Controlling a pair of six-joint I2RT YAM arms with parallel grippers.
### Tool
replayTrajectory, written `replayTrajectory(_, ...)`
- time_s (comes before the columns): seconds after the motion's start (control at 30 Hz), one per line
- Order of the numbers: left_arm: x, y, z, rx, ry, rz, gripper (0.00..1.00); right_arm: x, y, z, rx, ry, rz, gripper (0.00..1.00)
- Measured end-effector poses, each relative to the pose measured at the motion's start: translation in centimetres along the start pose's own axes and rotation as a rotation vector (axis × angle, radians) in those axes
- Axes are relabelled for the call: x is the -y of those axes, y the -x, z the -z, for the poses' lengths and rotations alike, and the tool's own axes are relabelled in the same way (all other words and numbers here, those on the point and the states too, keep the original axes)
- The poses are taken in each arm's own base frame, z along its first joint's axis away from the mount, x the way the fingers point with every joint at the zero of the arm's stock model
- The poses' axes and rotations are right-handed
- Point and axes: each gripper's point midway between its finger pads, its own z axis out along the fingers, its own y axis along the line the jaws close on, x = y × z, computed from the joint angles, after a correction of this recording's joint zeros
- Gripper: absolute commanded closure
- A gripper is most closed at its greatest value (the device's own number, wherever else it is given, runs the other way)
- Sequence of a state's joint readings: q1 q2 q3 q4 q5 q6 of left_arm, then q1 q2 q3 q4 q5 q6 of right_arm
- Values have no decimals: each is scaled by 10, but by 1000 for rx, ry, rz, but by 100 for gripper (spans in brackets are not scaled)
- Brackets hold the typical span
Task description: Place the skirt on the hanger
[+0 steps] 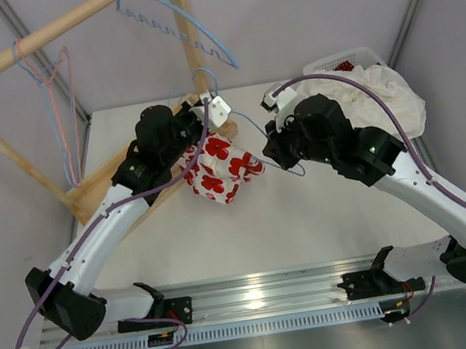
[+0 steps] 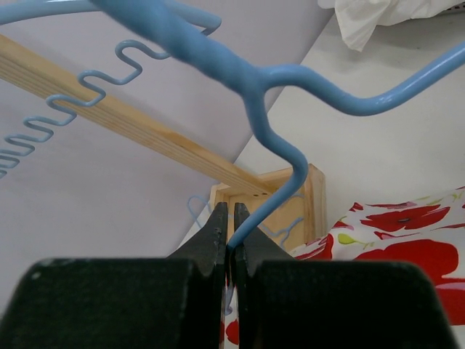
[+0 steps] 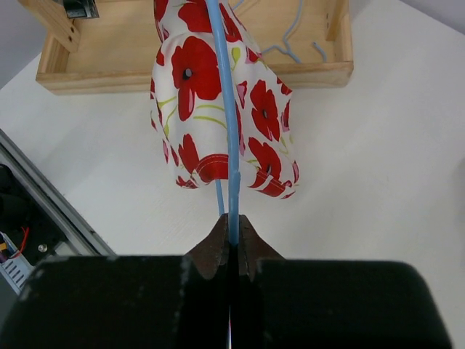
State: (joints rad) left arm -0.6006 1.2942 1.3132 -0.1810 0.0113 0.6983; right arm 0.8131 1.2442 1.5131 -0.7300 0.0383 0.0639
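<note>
A white skirt with red poppies (image 1: 218,173) hangs bunched on a light-blue wire hanger (image 1: 252,128) held between my two grippers above the table. My left gripper (image 1: 195,136) is shut on the hanger wire; in the left wrist view the blue wire (image 2: 272,138) runs up out of the jaws and the skirt (image 2: 407,240) lies at the lower right. My right gripper (image 1: 274,146) is shut on the other end; in the right wrist view the blue wire (image 3: 227,131) runs from the jaws across the skirt (image 3: 218,109).
A wooden rack (image 1: 38,41) stands at the back left with pink and blue hangers (image 1: 55,96) and another blue hanger (image 1: 224,53). Its wooden base tray (image 3: 312,65) lies behind the skirt. A white cloth pile (image 1: 380,100) and basket (image 1: 343,60) sit at the back right.
</note>
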Motion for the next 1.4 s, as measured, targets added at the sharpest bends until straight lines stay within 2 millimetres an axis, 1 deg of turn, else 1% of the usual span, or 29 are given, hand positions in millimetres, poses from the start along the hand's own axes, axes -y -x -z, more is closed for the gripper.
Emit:
replayTrajectory(0.1,0,3,0,12,0,1,93,1,2,2,22,-4,0,100)
replayTrajectory(0.13,-1,4,-1,18,1,1,86,1,2,2,29,-5,1,100)
replayTrajectory(0.2,-2,6,-1,26,7,8,79,2,4,1,45,-9,5,100)
replayTrajectory(0.23,-4,7,0,30,13,14,60,3,5,1,52,-12,7,100)
replayTrajectory(0.27,-6,9,1,36,22,14,49,4,7,1,64,-21,8,100)
replayTrajectory(0.3,-8,11,2,42,31,20,43,6,9,0,75,-30,9,100)
replayTrajectory(0.33,-11,13,4,45,43,33,33,8,11,-1,86,-42,10,100)
replayTrajectory(0.4,-17,15,9,51,71,56,17,10,17,-3,108,-55,14,100)
replayTrajectory(0.43,-21,16,11,51,83,69,11,11,21,-4,125,-60,16,100)
replayTrajectory(0.5,-31,15,18,49,123,113,8,11,29,-8,156,-61,24,100)
replayTrajectory(0.53,-38,14,22,45,148,139,1,11,32,-10,167,-62,26,100)
replayTrajectory(0.67,-64,14,41,34,248,269,0,11,40,-28,187,-64,46,100)
replayTrajectory(0.77,-72,16,66,29,301,368,1,12,46,-48,172,-70,54,100)
replayTrajectory(0.87,-78,26,103,66,339,465,0,12,51,-72,162,-73,54,100)
replayTrajectory(0.97,-82,37,147,118,380,548,1,10,53,-87,173,-62,52,100)
replayTrajectory(1.03,-82,37,170,132,402,593,1,8,57,-94,193,-52,48,100)
replayTrajectory(1.1,-82,36,188,144,423,624,1,5,63,-99,220,-40,40,100)
replayTrajectory(1.13,-80,32,195,137,436,641,0,3,67,-102,236,-33,38,100)
replayTrajectory(1.2,-76,24,200,114,448,660,0,-1,77,-107,274,-19,30,100)
replayTrajectory(1.33,-58,-1,194,23,429,677,1,-6,94,-117,348,3,11,100)
replayTrajectory(1.37,-55,-5,193,4,423,677,0,-7,101,-118,369,7,8,100)
replayTrajectory(1.4,-54,-8,193,-9,423,679,0,-8,102,-124,368,8,6,100)
